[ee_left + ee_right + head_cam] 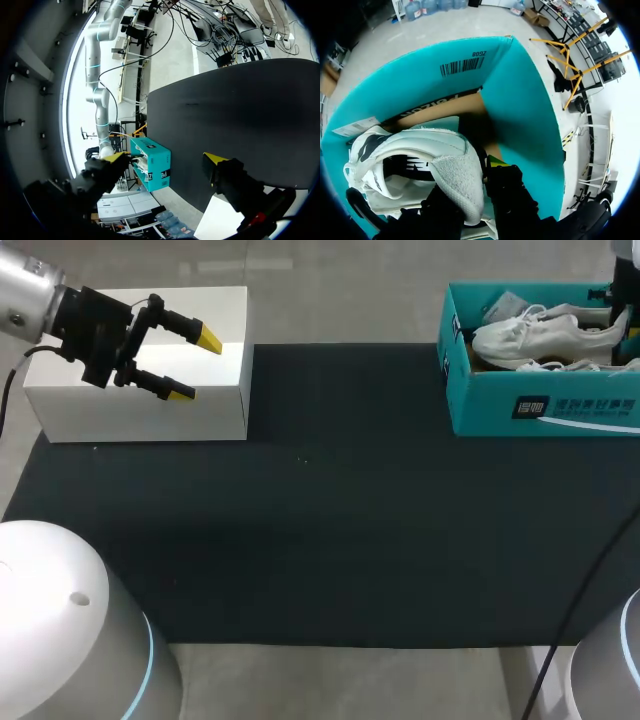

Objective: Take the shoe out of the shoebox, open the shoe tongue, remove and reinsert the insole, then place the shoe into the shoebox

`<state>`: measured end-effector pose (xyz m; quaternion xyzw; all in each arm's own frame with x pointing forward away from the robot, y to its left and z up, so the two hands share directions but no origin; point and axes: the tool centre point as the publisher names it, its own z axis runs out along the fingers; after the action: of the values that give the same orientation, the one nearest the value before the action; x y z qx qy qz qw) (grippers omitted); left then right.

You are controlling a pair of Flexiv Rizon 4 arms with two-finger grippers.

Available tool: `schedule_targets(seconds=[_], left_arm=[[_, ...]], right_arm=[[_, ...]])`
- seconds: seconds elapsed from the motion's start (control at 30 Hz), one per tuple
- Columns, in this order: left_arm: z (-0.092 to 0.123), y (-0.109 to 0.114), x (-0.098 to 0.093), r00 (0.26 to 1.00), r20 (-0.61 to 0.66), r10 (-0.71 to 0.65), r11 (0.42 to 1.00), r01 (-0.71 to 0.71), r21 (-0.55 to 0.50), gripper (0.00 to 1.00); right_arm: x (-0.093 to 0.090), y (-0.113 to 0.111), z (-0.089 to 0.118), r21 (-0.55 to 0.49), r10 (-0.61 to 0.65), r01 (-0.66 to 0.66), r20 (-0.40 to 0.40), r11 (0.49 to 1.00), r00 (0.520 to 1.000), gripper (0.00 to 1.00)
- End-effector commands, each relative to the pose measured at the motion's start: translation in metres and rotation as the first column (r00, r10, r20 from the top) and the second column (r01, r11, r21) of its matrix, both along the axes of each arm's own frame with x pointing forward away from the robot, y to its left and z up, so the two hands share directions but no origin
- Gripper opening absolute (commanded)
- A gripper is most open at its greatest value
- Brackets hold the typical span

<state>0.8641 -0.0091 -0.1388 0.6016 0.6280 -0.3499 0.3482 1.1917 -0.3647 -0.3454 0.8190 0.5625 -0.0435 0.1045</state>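
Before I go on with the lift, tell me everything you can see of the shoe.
The shoe is a white lace-up sneaker, still inside the open teal shoebox at the table's far right corner. Its laces are threaded and its toe points toward the table's middle. The upper looks like soft fabric, the padded heel collar has a towelling-like texture, and the inside is dark. The right gripper is at the heel and is clamping it.

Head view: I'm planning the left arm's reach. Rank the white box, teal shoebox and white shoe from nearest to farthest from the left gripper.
1. White box, under the left gripper, at the table's left.
2. Teal shoebox, far right; its near wall comes first.
3. White shoe, inside that shoebox, beyond the wall.
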Motion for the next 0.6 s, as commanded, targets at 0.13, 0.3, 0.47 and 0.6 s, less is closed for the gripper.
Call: schedule_targets(seconds=[0.13,0.3,0.47,0.6], left_arm=[[0.001,0.000,0.001,1.000,-0.001,-0.002,1.000,0.002,0.005,1.00],[0.001,0.000,0.001,1.000,-0.001,-0.002,1.000,0.002,0.005,1.00],[0.001,0.000,0.001,1.000,-0.001,-0.002,1.000,0.002,0.005,1.00],[0.001,0.000,0.001,1.000,-0.001,-0.002,1.000,0.002,0.005,1.00]], right_arm=[[0.013,-0.007,-0.018,0.111,-0.048,0.087,-0.316,0.990,0.948,0.00],[0.011,-0.006,-0.025,0.114,-0.053,0.095,-0.329,0.989,0.943,0.00],[0.011,-0.007,-0.028,0.124,-0.063,0.112,-0.348,0.986,0.936,0.12],[0.006,-0.005,-0.017,0.136,-0.043,0.095,-0.339,0.986,0.940,1.00]])
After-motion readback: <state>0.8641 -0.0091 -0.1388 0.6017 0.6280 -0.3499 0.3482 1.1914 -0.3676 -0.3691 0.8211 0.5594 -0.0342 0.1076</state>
